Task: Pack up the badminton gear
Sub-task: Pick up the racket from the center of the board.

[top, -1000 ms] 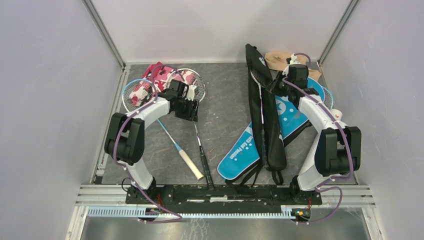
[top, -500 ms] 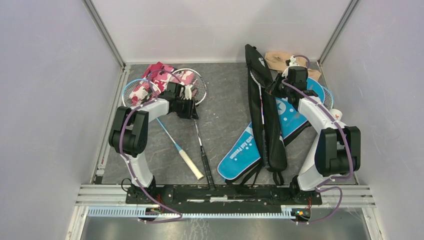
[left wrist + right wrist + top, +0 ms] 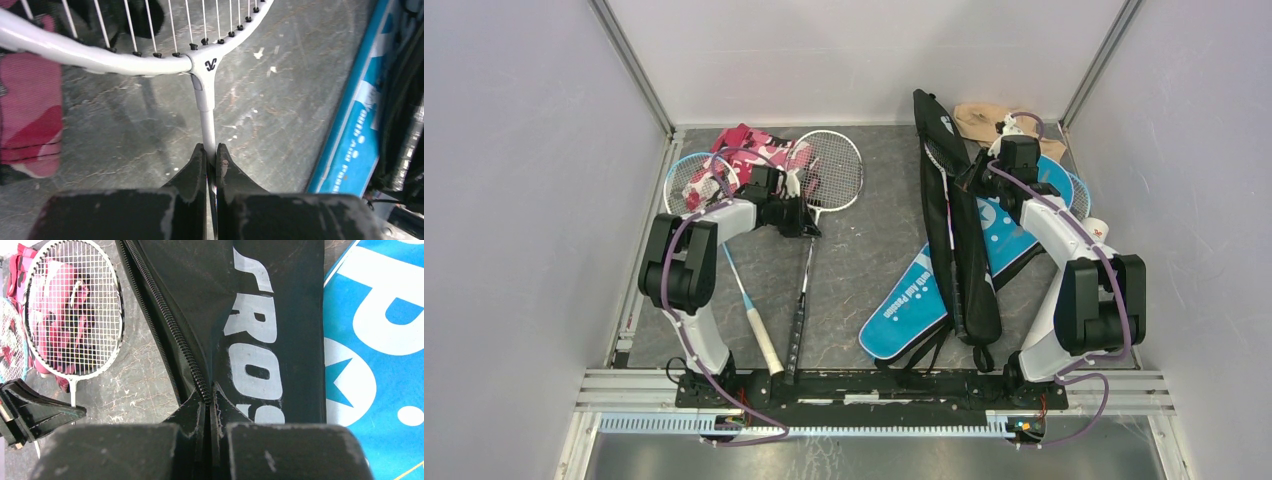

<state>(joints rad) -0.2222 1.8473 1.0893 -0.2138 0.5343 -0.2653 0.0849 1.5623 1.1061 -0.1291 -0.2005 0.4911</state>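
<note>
White-framed and white-strung, with a thin shaft and a black grip, the badminton racket (image 3: 834, 168) lay on the grey desk (image 3: 874, 230). Its long axis ran near to far, with the head toward the back wall and tilted slightly right, and the grip by my bases. My left jaws (image 3: 211, 162) were pinched shut on its shaft just below the throat. My right jaws (image 3: 210, 401) were clamped on the zip edge of the long black racket-shaped cover (image 3: 270, 300). That cover lay unzipped across the blue racket-shaped cover (image 3: 370, 340), and a strung racket head (image 3: 934, 155) showed inside it.
</note>
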